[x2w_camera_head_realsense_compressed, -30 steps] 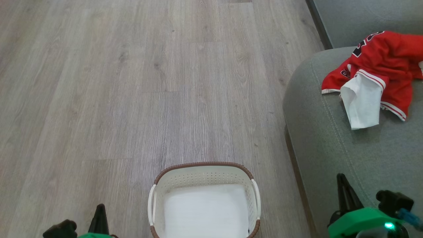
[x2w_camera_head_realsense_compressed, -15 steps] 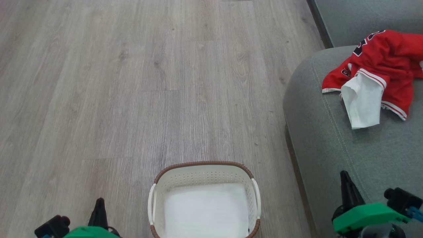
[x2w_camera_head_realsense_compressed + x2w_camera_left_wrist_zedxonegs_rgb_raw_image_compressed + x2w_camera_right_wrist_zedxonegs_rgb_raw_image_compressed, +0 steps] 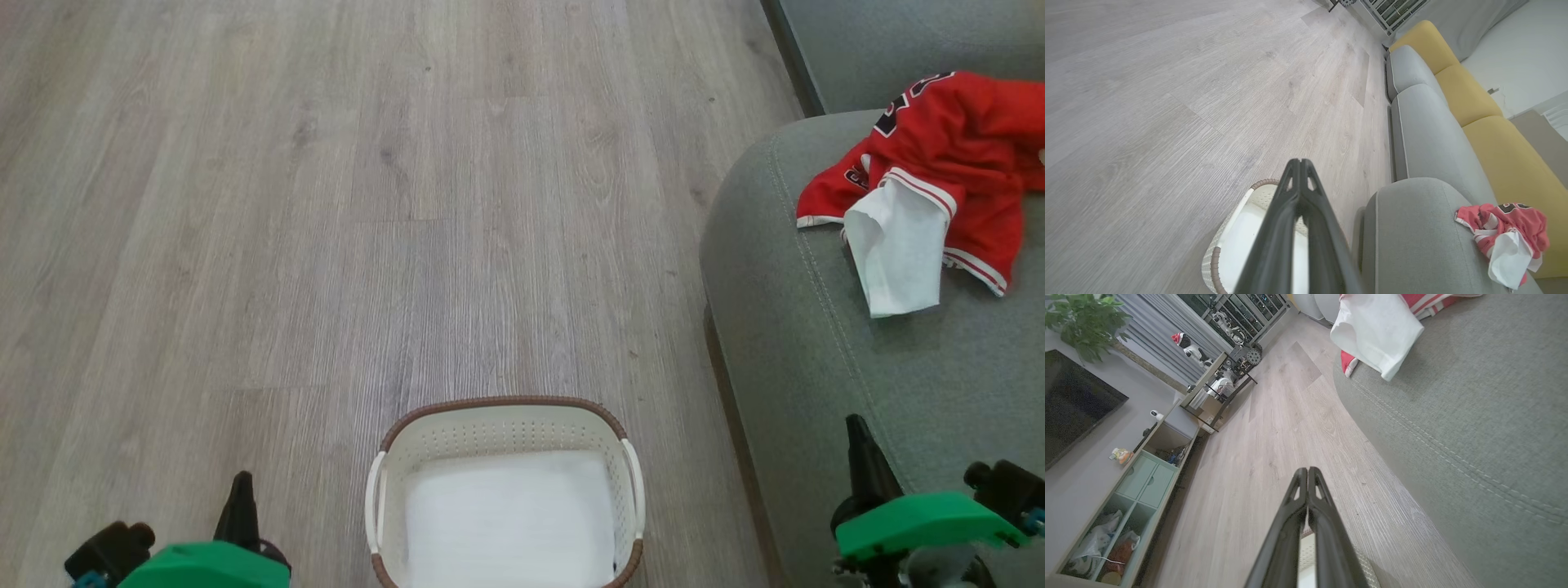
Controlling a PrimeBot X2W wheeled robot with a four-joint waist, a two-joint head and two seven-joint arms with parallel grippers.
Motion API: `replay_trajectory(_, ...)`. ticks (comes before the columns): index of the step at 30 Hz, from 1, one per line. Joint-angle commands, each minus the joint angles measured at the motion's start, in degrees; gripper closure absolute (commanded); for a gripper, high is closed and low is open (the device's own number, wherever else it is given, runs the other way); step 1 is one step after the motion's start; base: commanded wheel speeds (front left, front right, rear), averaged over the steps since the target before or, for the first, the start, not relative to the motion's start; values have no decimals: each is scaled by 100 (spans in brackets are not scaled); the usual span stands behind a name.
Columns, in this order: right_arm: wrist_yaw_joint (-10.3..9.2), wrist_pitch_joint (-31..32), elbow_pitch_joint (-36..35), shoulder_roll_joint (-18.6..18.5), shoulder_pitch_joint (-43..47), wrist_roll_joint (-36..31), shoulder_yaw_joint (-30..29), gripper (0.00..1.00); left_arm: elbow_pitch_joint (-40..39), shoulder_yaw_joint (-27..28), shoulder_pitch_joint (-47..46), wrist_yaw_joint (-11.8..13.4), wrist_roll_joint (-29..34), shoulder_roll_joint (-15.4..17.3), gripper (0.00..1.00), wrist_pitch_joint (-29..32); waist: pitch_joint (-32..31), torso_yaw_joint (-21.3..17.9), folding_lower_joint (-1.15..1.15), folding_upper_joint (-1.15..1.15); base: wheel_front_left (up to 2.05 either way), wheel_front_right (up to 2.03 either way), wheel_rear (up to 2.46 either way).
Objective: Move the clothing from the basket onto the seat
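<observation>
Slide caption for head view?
Red clothing lies on the grey seat; basket holds a white sheet; left end effector and right end effector shut.

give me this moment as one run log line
clothing: on seat | basket: on floor, white sheet inside, no clothes seen | left gripper: shut, empty | right gripper: shut, empty

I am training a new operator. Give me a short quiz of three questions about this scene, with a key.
1. True or false: the clothing lies on the grey-green seat.
2. What lies in the basket? A) a red shirt B) a flat white sheet C) a shoe
3. Fill in: the left gripper and the right gripper are both ____.
Key: 1 true; 2 B; 3 shut.
</observation>
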Motion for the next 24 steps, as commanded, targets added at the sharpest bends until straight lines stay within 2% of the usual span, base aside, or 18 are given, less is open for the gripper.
replay_trajectory(1, 21, 35, -214, -16, -336, 152, 16, 100, -207, 137, -296, -53, -132, 14, 100, 24, 2, 0, 0, 0, 0, 0, 0)
replay_trajectory(24, 30, 422, -262, -19, -516, 1669, -71, 100, -293, 348, -567, -299, -1562, -5, 100, 404, 50, 8, 0, 0, 0, 0, 0)
